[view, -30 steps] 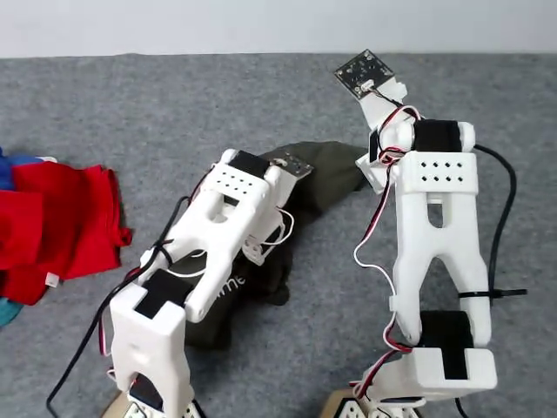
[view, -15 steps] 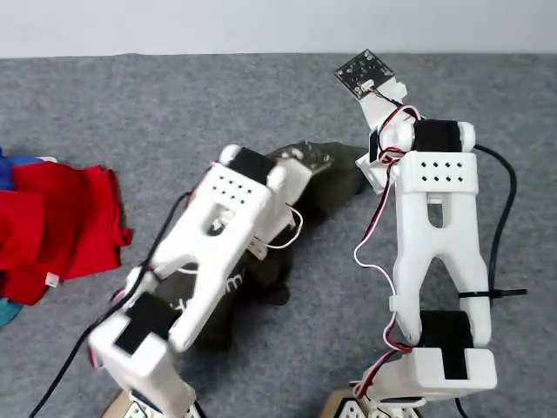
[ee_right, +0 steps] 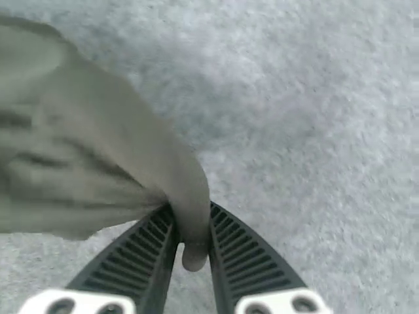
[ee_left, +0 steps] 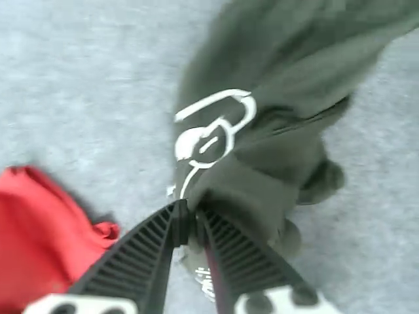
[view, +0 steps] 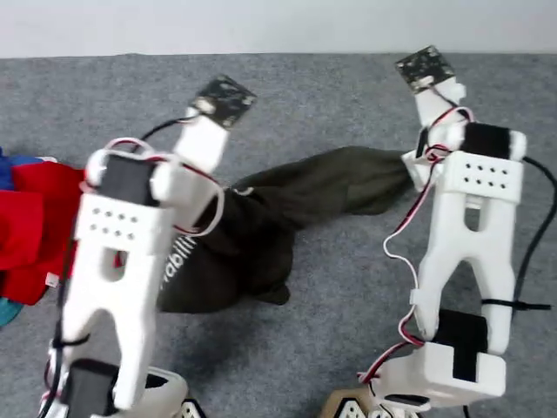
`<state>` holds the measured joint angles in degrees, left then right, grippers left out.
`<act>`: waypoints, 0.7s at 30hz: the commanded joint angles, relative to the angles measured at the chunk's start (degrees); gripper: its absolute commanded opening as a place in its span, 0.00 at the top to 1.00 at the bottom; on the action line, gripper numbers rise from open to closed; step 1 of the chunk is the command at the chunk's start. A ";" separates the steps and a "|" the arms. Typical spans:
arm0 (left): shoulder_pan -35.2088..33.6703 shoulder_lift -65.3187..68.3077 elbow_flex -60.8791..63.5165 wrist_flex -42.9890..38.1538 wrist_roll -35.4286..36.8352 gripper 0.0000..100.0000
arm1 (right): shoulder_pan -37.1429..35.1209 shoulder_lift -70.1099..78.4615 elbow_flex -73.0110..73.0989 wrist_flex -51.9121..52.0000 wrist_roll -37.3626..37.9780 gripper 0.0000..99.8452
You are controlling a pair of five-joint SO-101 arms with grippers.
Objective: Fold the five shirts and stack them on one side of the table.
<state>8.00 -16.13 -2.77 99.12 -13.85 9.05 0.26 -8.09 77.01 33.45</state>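
A dark green shirt (view: 296,196) with white print hangs stretched between both arms over the grey table. My left gripper (ee_left: 190,212) is shut on one edge of the shirt (ee_left: 281,98), close to the white print. My right gripper (ee_right: 190,226) is shut on a bunched end of the shirt (ee_right: 78,163), at the shirt's right end in the high view. The lower part of the shirt lies crumpled on the table between the arms.
A red shirt (view: 43,218) lies on a pile at the table's left edge, with a blue one (view: 7,165) beneath it. The red shirt (ee_left: 39,229) is close to my left gripper. Bare grey table (view: 348,348) lies between the arm bases.
The left arm swung left and the right arm shifted right, each holding the green shirt. The shirt went from a bunched heap to a band stretched between them.
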 commanded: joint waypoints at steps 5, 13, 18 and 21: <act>-10.64 -9.32 -1.80 1.41 -6.51 0.99 | 4.97 -1.19 -3.52 0.40 -0.35 0.99; -15.03 -16.35 -2.77 0.97 -8.44 0.99 | 5.41 -1.27 -16.53 6.46 -0.53 0.99; -15.91 -18.90 -9.36 -3.78 -8.09 0.99 | 3.47 -1.27 -30.24 10.51 -0.62 0.99; -15.91 -19.25 -13.41 -7.21 -8.09 0.99 | 1.19 -1.27 -38.95 13.32 -0.62 0.99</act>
<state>-6.86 -33.71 -11.38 95.69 -21.58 11.69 0.26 -37.27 88.35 33.45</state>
